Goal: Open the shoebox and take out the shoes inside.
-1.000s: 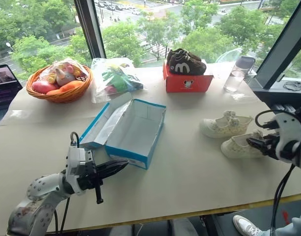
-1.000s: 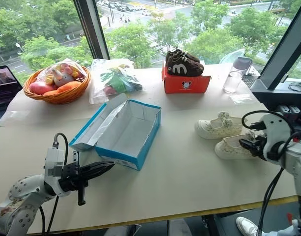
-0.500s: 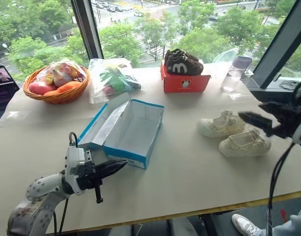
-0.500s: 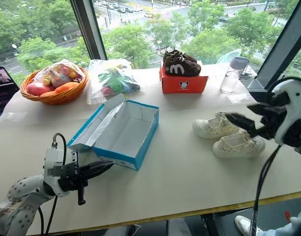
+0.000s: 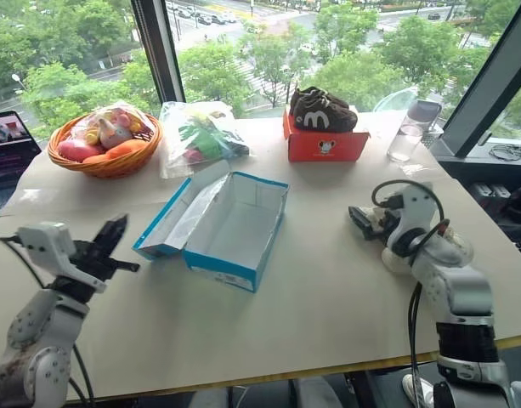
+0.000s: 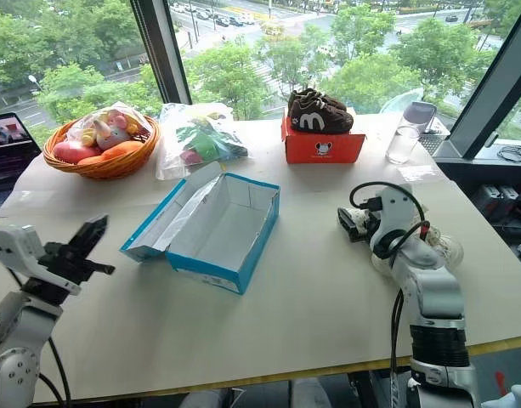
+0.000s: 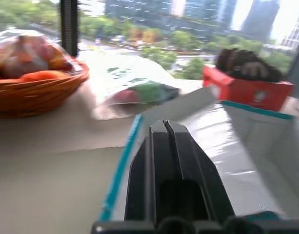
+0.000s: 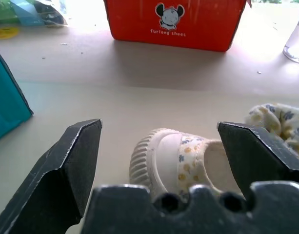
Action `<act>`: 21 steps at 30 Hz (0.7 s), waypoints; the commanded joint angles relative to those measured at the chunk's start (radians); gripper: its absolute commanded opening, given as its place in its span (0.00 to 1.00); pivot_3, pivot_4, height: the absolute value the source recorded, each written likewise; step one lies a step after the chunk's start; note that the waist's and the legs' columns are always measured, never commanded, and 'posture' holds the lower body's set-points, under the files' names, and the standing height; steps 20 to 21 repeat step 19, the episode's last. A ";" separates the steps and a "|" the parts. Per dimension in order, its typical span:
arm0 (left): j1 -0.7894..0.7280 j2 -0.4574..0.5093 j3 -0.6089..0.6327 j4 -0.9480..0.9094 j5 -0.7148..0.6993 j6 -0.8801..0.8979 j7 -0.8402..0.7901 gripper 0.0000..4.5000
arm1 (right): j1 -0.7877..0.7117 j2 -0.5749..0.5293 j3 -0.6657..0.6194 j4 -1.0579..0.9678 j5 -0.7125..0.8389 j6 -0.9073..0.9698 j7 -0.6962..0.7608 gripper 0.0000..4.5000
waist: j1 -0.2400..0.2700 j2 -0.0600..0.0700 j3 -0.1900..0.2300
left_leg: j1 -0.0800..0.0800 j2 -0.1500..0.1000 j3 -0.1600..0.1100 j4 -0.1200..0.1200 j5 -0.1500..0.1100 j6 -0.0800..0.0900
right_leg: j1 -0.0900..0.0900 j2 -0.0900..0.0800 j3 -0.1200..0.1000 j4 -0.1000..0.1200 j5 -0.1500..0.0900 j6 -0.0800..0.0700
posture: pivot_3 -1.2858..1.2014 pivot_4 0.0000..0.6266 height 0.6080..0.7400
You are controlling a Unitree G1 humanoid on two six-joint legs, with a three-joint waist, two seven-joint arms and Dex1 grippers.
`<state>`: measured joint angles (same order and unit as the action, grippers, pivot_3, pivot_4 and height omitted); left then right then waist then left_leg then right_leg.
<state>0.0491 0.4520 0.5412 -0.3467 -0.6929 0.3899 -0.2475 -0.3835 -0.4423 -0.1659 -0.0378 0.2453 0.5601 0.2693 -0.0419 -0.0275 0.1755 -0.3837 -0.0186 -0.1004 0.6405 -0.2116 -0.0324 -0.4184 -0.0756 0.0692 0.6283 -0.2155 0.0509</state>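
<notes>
Pincer states first: our right pincer (image 8: 159, 161) stands spread wide with the toe of one cream shoe (image 8: 173, 158) between its fingers (image 8: 76, 161), no pad touching it as far as we can see; our left pincer (image 7: 171, 146) is pressed together and holds nothing, raised off the counter (image 5: 328, 314) near its left edge and pointing toward the shoebox.

Going from big to small, the counter carries everything. The shoebox (image 5: 230, 225) sits near its middle, lid folded back to the left, its white inside bare. Behind it lie a fruit basket (image 5: 107, 140), a plastic bag (image 5: 196, 132) and a red box (image 5: 326, 144) topped with dark brown shoes (image 5: 321, 109). To the right, well apart from the shoebox, the shoes (image 5: 451, 251) rest on the counter, mostly hidden by our right arm in the head views.

We judge the task still under way: box open, both shoes out on the counter. If the right pincer is to shift this shoe, the next move calls for easing forward until the fingers bracket the shoe's body, then closing gently, since the soft upper will give. Otherwise it should back straight off without nudging the toe.
</notes>
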 commanded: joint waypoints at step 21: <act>-0.119 -0.089 0.020 0.480 0.292 -0.371 0.097 0.00 | 0.054 0.052 0.016 0.256 -0.160 -0.288 -0.096 0.99 | 0.015 -0.012 -0.008 | 0.014 0.000 0.000 0.000 -0.001 0.000 | 0.016 -0.001 -0.001 -0.004 0.000 0.001 | 0.52 0.24 1.00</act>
